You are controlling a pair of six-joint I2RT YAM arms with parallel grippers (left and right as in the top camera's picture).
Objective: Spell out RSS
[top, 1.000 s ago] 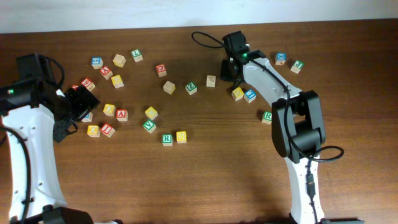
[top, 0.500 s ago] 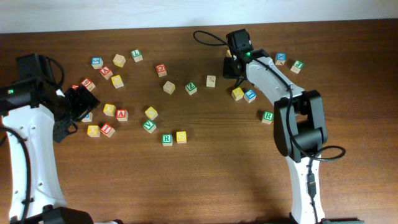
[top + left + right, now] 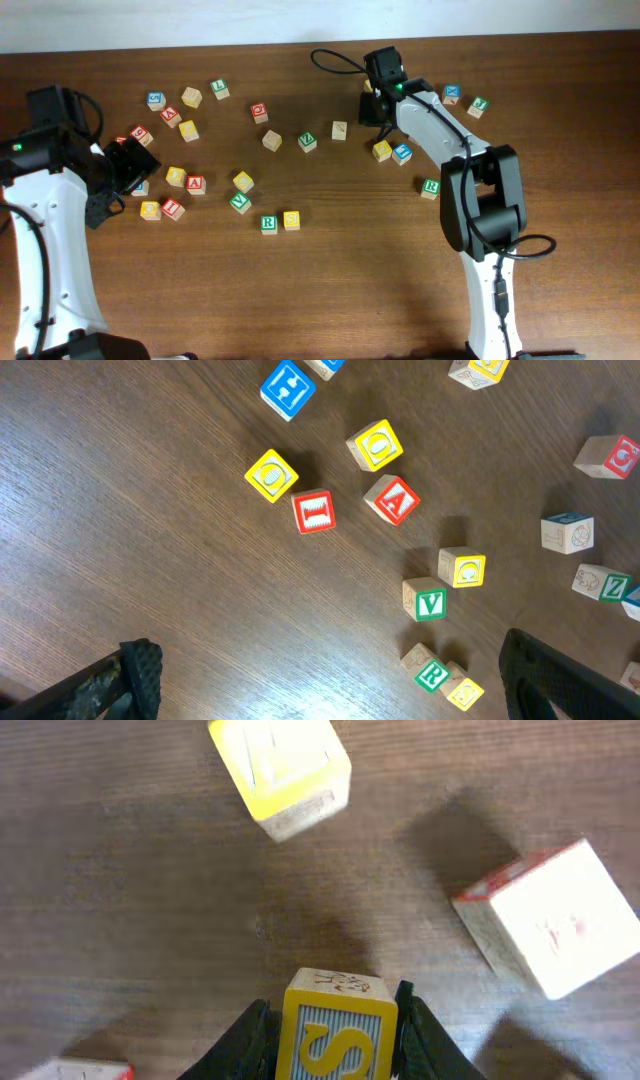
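Second S cube (image 3: 335, 1038): pinched in my right hand (image 3: 373, 104) near the far edge of the surface (image 3: 330, 290), for carrying. Destination, I judge: beside R cube (image 3: 268, 224) and first S cube (image 3: 291, 220), paired mid-surface. My left hand (image 3: 128, 163): wide, empty, parked by the left edge.

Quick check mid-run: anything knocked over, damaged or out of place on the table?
Nothing stands out. The loose blocks lie scattered at mixed angles, none stacked or visibly damaged. The green R block and a yellow S block sit side by side, slightly slanted. The right end effector grips a second S block.
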